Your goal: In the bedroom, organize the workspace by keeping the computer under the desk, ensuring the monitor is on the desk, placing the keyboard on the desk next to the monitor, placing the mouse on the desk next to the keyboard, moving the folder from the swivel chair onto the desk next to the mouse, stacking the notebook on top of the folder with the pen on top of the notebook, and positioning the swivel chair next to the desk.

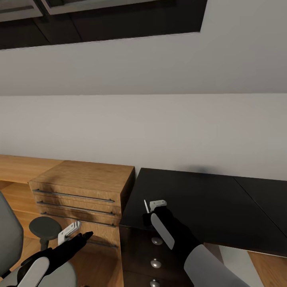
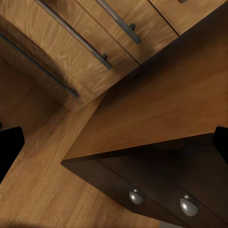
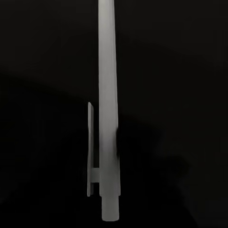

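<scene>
The black glossy desk is at the lower right of the head view and its top is bare. My right gripper hovers over the desk's left front corner, shut on the pen, a thin pale stick standing up from the fingers. Seen from the right wrist, the pen is a pale grey barrel with a clip against the dark desk top. The swivel chair, with a grey back and a black armrest, is at the lower left. My left gripper is open beside that armrest, holding nothing.
A light-wood drawer unit with long bar handles stands left of the desk, against a low wooden shelf. Dark drawers with round knobs sit under the desk's left end. The left wrist view looks onto the wood floor between them.
</scene>
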You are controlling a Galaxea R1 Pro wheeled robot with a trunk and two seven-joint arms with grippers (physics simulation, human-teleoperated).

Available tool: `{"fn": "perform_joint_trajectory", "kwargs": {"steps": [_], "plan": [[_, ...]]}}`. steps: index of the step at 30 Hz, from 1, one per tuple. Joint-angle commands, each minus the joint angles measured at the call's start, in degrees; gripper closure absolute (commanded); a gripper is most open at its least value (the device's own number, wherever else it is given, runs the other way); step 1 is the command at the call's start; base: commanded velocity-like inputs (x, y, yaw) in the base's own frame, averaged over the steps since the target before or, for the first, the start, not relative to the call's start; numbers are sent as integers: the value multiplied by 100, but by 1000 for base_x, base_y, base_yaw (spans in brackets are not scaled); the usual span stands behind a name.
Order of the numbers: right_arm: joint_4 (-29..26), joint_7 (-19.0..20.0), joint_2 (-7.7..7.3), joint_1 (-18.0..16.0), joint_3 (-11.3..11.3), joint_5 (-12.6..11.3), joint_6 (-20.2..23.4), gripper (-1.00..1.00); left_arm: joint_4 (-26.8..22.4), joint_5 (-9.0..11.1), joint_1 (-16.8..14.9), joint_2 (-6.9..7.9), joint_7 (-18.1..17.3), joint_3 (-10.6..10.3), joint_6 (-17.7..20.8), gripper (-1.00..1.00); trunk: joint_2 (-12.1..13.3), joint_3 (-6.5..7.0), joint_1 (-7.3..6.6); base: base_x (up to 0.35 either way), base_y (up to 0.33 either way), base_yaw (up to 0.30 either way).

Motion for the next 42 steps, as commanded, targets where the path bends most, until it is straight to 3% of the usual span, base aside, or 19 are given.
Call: {"fn": "perform_joint_trajectory", "kwargs": {"steps": [1, 10, 30, 36, 38, 42], "plan": [[-3, -63, 0, -5, 10, -72, 5, 100, -5, 58, -5, 5, 59, -9, -2, -100, -4, -7, 0, 0, 0, 0], [-3, -63, 0, -5, 7, -72, 4, 100, 21, 58, -5, 5, 42, -36, -8, -100, -4, -7, 0, 0, 0, 0], [-91, -71, 0, -4, -11, -65, 8, 100, 39, 56, -5, -12, 45, -57, -15, -100, 799, 352, -440, 0, 0, 0], [-751, -91, 0, 33, -112, -50, 137, 100, 9, 57, -5, -16, 35, -72, -15, -100, 1039, 460, -571, 0, 0, -50], [-1318, -99, -96, 63, -353, -44, 420, 100, -98, 62, -29, -26, 15, -69, 5, -100, 1119, 496, -615, 0, 0, -182], [-1813, -103, -201, 97, -609, -37, 810, 100, -202, 83, -185, -49, -27, -66, 65, -100, 1280, 568, -703, 0, 0, -222]]}}
